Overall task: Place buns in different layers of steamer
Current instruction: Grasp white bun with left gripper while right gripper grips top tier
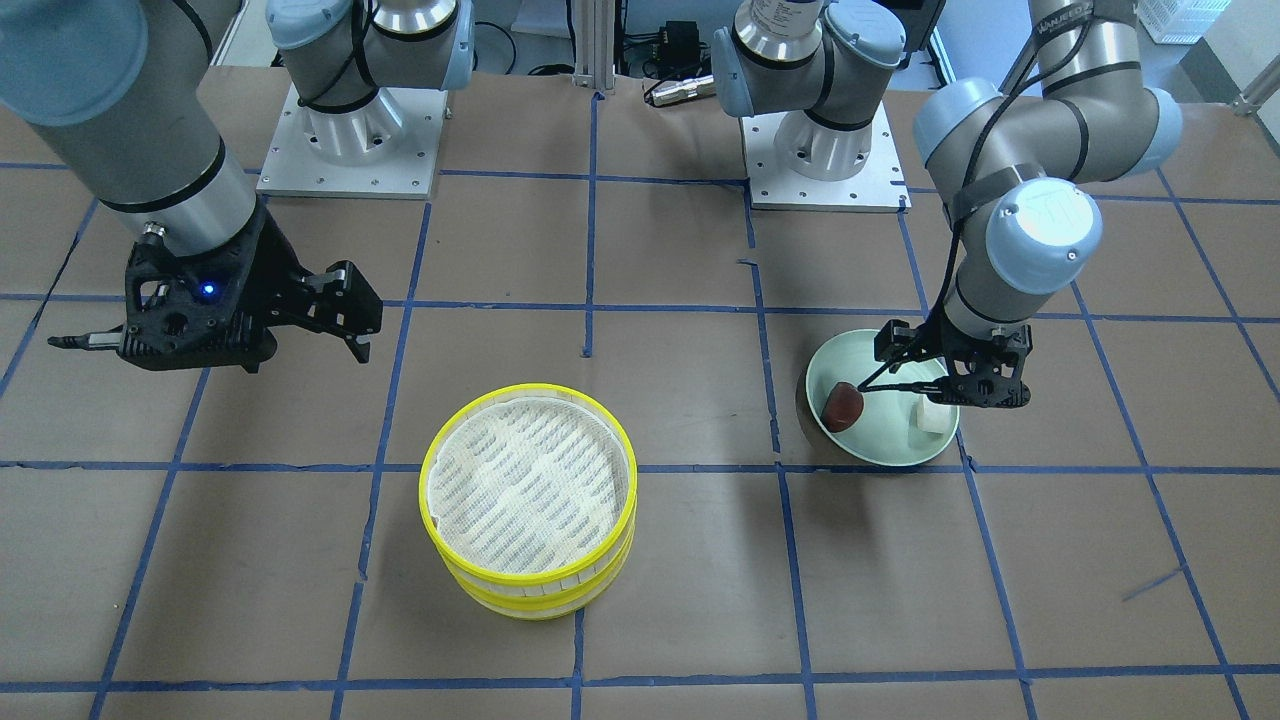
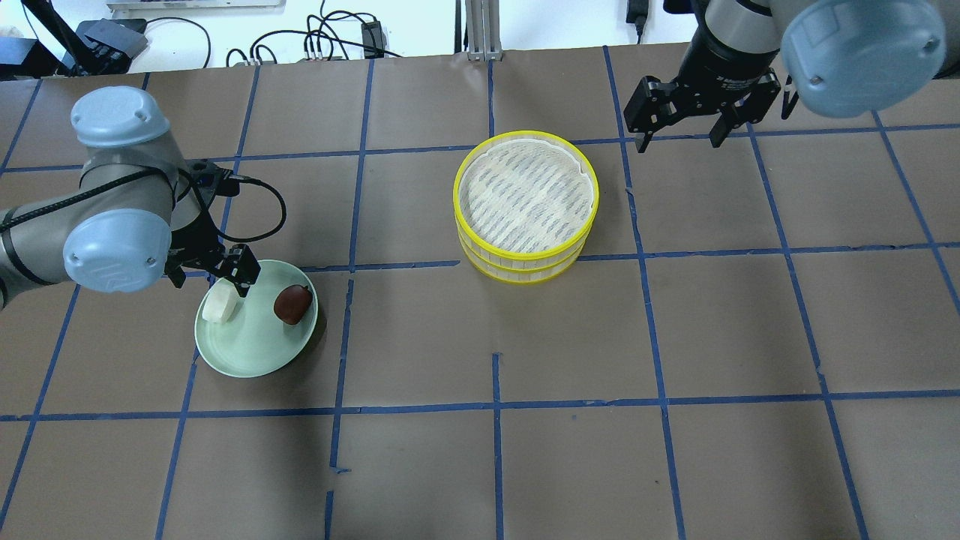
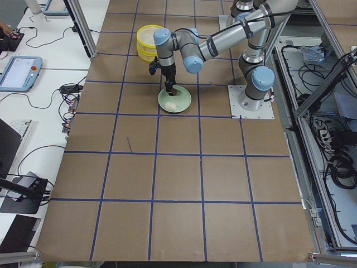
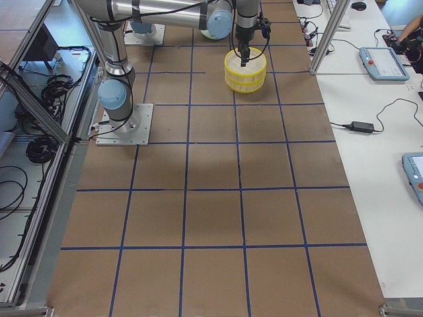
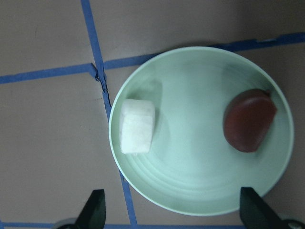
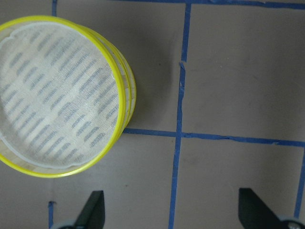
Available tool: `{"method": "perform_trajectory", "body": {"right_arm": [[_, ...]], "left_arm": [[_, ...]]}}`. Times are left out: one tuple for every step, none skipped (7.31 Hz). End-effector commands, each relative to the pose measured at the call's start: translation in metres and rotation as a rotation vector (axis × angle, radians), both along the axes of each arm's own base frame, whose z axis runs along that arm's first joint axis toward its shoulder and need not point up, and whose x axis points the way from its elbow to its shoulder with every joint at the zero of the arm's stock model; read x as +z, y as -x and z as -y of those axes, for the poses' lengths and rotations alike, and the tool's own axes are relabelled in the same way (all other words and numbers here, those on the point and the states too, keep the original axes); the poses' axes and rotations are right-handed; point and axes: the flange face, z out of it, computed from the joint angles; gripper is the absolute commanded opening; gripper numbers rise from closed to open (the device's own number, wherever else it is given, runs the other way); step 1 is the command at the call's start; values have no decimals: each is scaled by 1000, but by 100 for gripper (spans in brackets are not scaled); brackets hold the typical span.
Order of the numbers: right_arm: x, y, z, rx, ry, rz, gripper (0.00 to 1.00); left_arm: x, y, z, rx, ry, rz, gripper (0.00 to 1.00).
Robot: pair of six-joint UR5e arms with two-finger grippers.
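Note:
The steamer [image 2: 525, 199], two stacked yellow-rimmed trays with an empty mesh floor, stands mid-table; it also shows in the front view [image 1: 528, 490] and the right wrist view [image 6: 57, 100]. The dark reddish-brown bun [image 2: 292, 304] [image 5: 249, 120] and the white blocky bun [image 2: 220, 305] [image 5: 137, 126] lie apart on the pale green plate [image 2: 255, 352]. My left gripper [image 2: 210, 281] hovers open over the plate's edge by the white bun, holding nothing. My right gripper [image 2: 679, 139] is open and empty, above the table beside the steamer.
The table is covered in brown paper with a blue tape grid. The two arm bases [image 1: 345, 130] [image 1: 825, 150] stand at the robot's side of the table. Cables and devices lie beyond the far edge [image 2: 330, 37].

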Motion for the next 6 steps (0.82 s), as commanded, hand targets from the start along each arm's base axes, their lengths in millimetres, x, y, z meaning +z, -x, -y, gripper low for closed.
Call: {"method": "perform_trajectory", "body": {"right_arm": [[-34, -39, 25, 16, 17, -4, 100], [-59, -54, 37, 14, 39, 2, 100], [-89, -63, 56, 21, 60, 15, 100], [-113, -63, 64, 23, 36, 0, 100], [-125, -62, 66, 26, 18, -3, 95], [-135, -60, 68, 32, 8, -21, 91]], "left_arm": [[-27, -21, 3, -27, -9, -8, 98], [-37, -22, 9, -29, 0, -6, 97], [-46, -24, 13, -33, 2, -4, 96], [-50, -24, 13, -61, -12, -5, 96], [-53, -25, 14, -73, -19, -8, 96], [-61, -26, 16, -73, -30, -13, 95]]}}
